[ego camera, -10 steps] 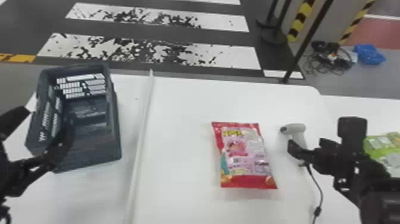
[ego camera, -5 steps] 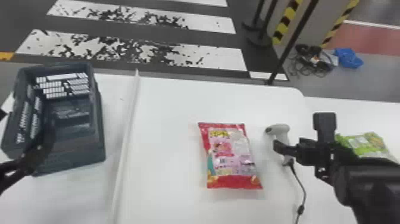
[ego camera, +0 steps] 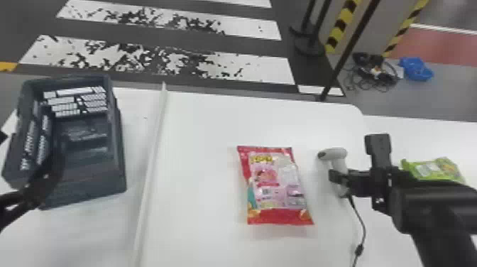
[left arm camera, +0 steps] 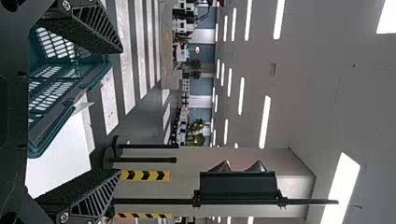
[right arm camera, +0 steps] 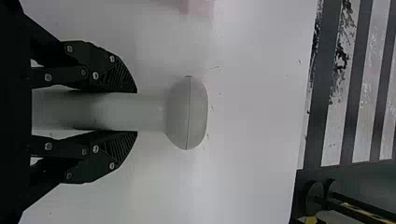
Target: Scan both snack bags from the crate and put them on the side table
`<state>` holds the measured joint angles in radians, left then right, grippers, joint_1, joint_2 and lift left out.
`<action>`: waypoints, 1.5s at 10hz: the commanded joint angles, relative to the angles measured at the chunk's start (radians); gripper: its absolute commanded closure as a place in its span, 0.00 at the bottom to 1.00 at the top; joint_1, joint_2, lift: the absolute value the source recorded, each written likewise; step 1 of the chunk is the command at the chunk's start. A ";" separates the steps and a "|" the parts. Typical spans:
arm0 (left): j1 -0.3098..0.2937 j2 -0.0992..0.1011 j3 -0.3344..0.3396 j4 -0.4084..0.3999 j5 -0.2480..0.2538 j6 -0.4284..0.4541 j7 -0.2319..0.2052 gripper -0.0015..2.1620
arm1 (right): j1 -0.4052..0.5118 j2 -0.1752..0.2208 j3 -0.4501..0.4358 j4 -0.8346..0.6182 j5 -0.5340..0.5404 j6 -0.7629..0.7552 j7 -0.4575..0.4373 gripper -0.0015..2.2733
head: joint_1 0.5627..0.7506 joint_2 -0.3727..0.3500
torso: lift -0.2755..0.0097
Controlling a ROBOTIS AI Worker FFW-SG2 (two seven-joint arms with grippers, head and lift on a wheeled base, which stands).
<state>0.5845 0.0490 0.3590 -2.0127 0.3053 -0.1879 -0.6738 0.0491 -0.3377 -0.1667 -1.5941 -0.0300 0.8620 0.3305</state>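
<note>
The grey handheld scanner (ego camera: 340, 167) stands right of the red and pink snack bag (ego camera: 275, 186), which lies flat on the white table. My right gripper (ego camera: 339, 179) is shut on the scanner's handle. In the right wrist view, both fingers of the right gripper (right arm camera: 137, 112) press against the handle, and the scanner's head (right arm camera: 187, 113) lies beyond them. A green snack bag (ego camera: 434, 169) lies on the surface farther right, partly behind the right arm. At the left, my left gripper (ego camera: 46, 179) is over the dark crate (ego camera: 119, 156); the left wrist view shows this left gripper (left arm camera: 121, 112) wide open.
A raised white strip (ego camera: 152, 156) runs between the crate and the red bag. The scanner's cable (ego camera: 360, 227) trails toward the table's near edge. A black post (ego camera: 349, 49) stands beyond the far edge.
The head view has swung right, so the table's things sit farther left in it. My right wrist has come closer to the scanner. The red bag and scanner keep their spacing.
</note>
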 commanded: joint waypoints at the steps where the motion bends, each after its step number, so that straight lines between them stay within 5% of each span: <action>1: 0.000 0.000 0.000 0.000 0.000 -0.003 0.000 0.04 | 0.003 -0.001 0.001 -0.012 -0.001 0.009 0.001 0.99 | 0.70 0.29 | 0.66; 3: 0.000 0.000 0.003 -0.003 0.002 0.000 -0.001 0.04 | 0.046 0.005 -0.027 -0.130 -0.015 0.085 -0.004 0.99 | 0.70 0.29 | 0.66; 6: -0.003 -0.001 0.002 -0.001 0.002 0.000 -0.001 0.04 | 0.192 0.035 -0.067 -0.512 -0.028 0.365 -0.007 0.99 | 0.70 0.31 | 0.66; 9: -0.006 -0.001 0.000 0.000 0.000 0.003 -0.001 0.04 | 0.308 0.068 -0.027 -0.785 -0.034 0.555 -0.005 0.99 | 0.70 0.38 | 0.66; 15: -0.012 -0.001 -0.002 0.015 0.000 0.003 -0.001 0.04 | 0.354 0.082 0.190 -0.940 0.045 0.687 -0.005 0.99 | 0.70 0.61 | 0.66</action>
<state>0.5722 0.0475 0.3575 -1.9982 0.3053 -0.1849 -0.6749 0.4070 -0.2563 -0.0096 -2.5309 -0.0059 1.5394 0.3251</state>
